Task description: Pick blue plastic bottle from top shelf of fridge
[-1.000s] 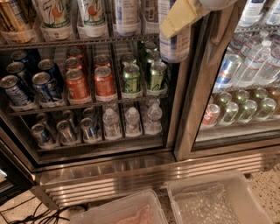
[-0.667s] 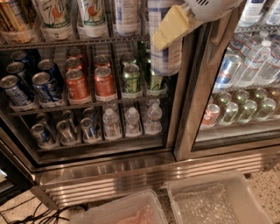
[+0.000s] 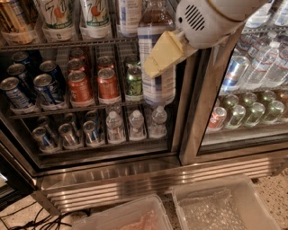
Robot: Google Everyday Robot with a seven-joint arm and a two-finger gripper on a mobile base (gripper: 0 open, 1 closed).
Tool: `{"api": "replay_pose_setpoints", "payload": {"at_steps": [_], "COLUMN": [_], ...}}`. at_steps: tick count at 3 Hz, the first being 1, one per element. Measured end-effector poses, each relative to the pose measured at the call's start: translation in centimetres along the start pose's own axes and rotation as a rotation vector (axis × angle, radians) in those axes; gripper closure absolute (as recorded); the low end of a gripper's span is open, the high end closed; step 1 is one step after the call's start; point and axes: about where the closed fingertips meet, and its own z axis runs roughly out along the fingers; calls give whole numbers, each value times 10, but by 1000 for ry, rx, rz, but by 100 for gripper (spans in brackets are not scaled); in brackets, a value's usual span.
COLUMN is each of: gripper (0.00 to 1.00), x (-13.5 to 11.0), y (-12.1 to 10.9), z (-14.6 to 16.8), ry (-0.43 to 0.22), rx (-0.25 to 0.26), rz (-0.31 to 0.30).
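Note:
My gripper (image 3: 156,63) is shut on the blue plastic bottle (image 3: 157,87). One yellow finger (image 3: 163,55) lies across its front, and the other finger is hidden behind it. The bottle hangs upright in front of the open left side of the fridge (image 3: 135,182), its base level with the rack of soda cans. It is in front of the top shelf (image 3: 67,45), a dark wire rack that carries tall white cans (image 3: 56,13). The white wrist (image 3: 211,18) reaches in from the upper right.
Short soda cans (image 3: 80,85) fill the middle rack and more cans and small water bottles (image 3: 136,123) the lower one. The fridge's centre post (image 3: 193,112) stands just right of the held bottle. A glass door (image 3: 252,90) covers more drinks on the right. Two clear plastic bins (image 3: 225,206) sit on the floor.
The gripper and the held bottle have moved left and lower, away from the top shelf, and now look closer to the camera.

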Motion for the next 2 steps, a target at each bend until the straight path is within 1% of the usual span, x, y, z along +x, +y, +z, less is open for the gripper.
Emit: {"api": "replay_pose_setpoints", "payload": {"at_steps": [1,2], "gripper": [100,100], "x": [42,42], "y": [34,34], "z": [11,11], "ry": [97,97], "rx": [-80,-80], "rz": [55,55]}}
